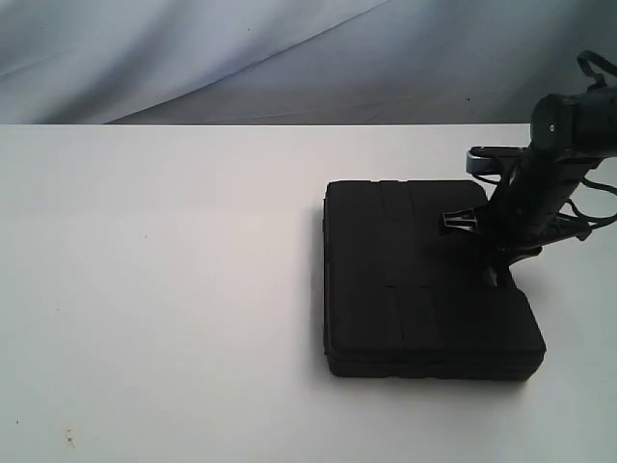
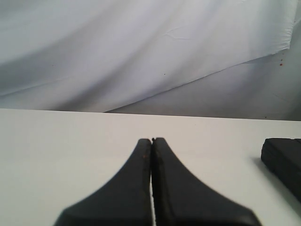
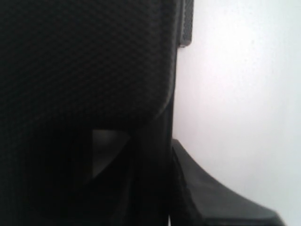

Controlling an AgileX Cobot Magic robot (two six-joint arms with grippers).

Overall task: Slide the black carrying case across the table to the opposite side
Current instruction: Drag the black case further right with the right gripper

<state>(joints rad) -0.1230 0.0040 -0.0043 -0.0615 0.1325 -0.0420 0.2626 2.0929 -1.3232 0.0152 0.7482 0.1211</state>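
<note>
Exterior view: the right claw [image 1: 497, 262] is seen lowered onto the right edge of the black carrying case [image 1: 410, 289], toward its far corner. In the right wrist view one finger [image 3: 211, 202] is shown just beside the case's side wall, over bare white surface. The other finger is only faintly seen in shadow against the textured lid [image 3: 84, 61], but this claw is pinching the case. The left claw [image 2: 152, 140] is seen only in the left wrist view. Its two fingers are pressed together with nothing between them, and they are held above the table [image 2: 56, 155].

Two claws, one case, one table and one pale cloth backdrop [image 1: 241, 58] are counted.

The whole outline of the case is given by the exterior view alone. It is laid flat on the right half of the table [image 1: 145, 289], at middle depth, with open tabletop to its left. Only one corner of the case [image 2: 284, 162] is caught in the left wrist view, well apart from the closed fingertips. Small dark specks are seen near the table's near left corner.
</note>
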